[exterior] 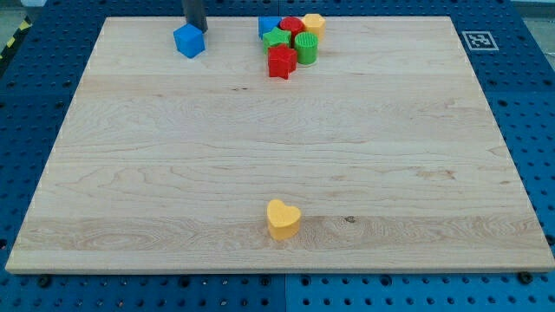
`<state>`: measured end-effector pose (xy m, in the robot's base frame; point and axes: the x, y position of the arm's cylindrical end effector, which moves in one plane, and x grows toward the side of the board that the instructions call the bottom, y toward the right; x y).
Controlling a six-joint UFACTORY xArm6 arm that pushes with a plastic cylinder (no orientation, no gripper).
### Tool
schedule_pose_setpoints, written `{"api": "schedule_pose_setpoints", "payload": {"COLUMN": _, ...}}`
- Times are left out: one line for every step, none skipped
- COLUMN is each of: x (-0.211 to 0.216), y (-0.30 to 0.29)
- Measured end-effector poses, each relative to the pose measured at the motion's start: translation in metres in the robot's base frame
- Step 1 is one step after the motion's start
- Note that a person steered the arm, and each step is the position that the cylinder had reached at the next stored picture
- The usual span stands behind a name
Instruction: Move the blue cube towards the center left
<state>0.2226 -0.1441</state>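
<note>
The blue cube [188,41] sits near the view's top edge of the wooden board [173,173], left of the middle. My tip [196,29] stands just above and right of the cube, touching or nearly touching its top right side. The rod rises out of the view's top.
A cluster at the view's top centre holds another blue block [268,26], a green star [277,39], a red round block [291,25], a yellow block [313,23], a green cylinder [307,48] and a red star [281,62]. A yellow heart [283,219] lies near the bottom centre.
</note>
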Motion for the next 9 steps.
{"api": "schedule_pose_setpoints", "payload": {"x": 0.011, "y": -0.030}}
{"api": "schedule_pose_setpoints", "payload": {"x": 0.025, "y": -0.033}}
{"api": "schedule_pose_setpoints", "payload": {"x": 0.025, "y": -0.014}}
{"api": "schedule_pose_setpoints", "payload": {"x": 0.025, "y": -0.001}}
{"api": "schedule_pose_setpoints", "payload": {"x": 0.027, "y": -0.001}}
{"api": "schedule_pose_setpoints", "payload": {"x": 0.048, "y": -0.004}}
{"api": "schedule_pose_setpoints", "payload": {"x": 0.082, "y": -0.005}}
{"api": "schedule_pose_setpoints", "payload": {"x": 0.104, "y": -0.010}}
{"api": "schedule_pose_setpoints", "payload": {"x": 0.117, "y": -0.021}}
